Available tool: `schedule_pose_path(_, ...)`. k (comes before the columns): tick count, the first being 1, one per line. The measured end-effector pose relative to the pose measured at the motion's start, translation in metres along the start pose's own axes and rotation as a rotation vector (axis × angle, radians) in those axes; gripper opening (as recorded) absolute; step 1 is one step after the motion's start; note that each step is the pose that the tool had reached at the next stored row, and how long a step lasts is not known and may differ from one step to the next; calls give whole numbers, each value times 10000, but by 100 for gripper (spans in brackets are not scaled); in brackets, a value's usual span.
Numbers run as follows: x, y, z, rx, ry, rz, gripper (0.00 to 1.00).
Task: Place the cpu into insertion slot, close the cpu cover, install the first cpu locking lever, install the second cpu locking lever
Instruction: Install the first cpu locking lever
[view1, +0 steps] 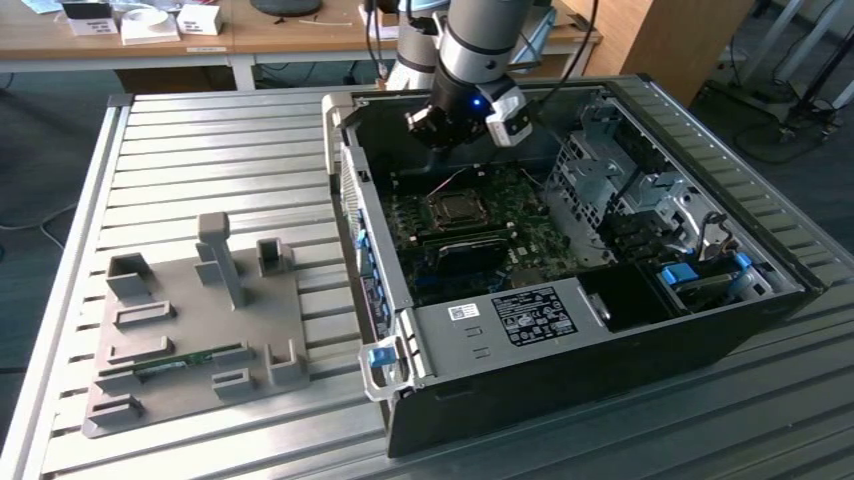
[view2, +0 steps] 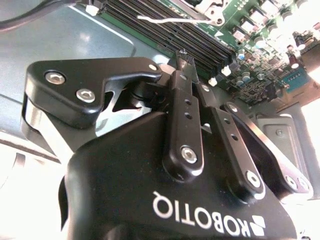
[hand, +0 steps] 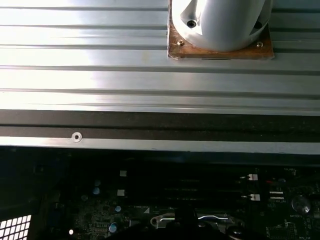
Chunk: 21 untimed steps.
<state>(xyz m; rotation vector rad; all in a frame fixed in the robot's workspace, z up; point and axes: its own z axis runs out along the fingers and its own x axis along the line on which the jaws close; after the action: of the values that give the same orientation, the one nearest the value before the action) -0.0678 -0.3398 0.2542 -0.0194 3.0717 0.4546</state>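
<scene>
Tool (view2: 183, 61) pinched shut, nothing seen held, above insertion slot (view1: 461, 210); cpu cover (view1: 437, 212) seemingly lowered, locking lever (view2: 160, 20) latching unclear.

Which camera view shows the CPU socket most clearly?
The exterior view: the whole socket sits unobstructed on the motherboard. The second wrist view catches its metal edge; the first wrist view shows it dim and partly cut off.

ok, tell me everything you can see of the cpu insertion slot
The insertion slot is a square socket with a silvery metal rim round a dark centre, lying flat on the green motherboard inside the open case. The claw hangs above, not touching it. Whether a chip sits in it, I cannot tell.
</scene>
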Motion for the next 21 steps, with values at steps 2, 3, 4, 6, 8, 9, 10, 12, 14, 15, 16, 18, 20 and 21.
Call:
schedule_pose_path(2, -19, -1, 1, -1, -1, 0, 11)
schedule_pose_path(3, -28, -1, 2, 0, -2, 0, 11)
schedule_pose_path(4, -37, -1, 4, 3, -2, -1, 11)
schedule_pose_path(6, -41, -6, 19, 7, -1, 0, 11)
schedule_pose_path(8, -42, -12, 39, 43, -1, -1, 11)
schedule_pose_path(9, -41, -15, 48, 72, 1, -3, 11)
schedule_pose_path(10, -41, -17, 54, 107, 2, -4, 11)
schedule_pose_path(12, -40, -21, 70, 157, 2, -6, 11)
schedule_pose_path(14, -39, -22, 92, 179, 3, -5, 11)
schedule_pose_path(15, -39, -22, 105, 187, 2, -6, 11)
schedule_pose_path(16, -39, -22, 121, 192, 3, -7, 11)
schedule_pose_path(18, -42, -22, 151, 199, 3, -8, 11)
schedule_pose_path(20, -52, -23, 163, 203, 4, -7, 11)
schedule_pose_path(21, -55, -24, 163, 204, 4, -7, 11)
